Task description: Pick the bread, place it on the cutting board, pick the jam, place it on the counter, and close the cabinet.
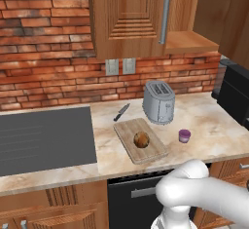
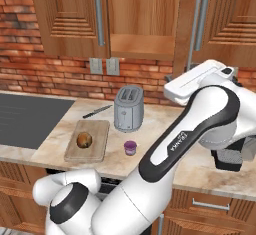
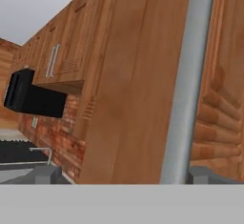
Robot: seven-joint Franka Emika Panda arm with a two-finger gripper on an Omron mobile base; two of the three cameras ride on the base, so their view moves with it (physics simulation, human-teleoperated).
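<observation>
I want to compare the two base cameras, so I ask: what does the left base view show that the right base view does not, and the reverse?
Left base view: the dark appliance front under the counter, with its bar handle.
Right base view: the arm's upper links, raised beside the handle of the open cabinet door.
Both: the bread on the cutting board, the jam on the counter, the toaster, the knife and the open cabinet.
</observation>
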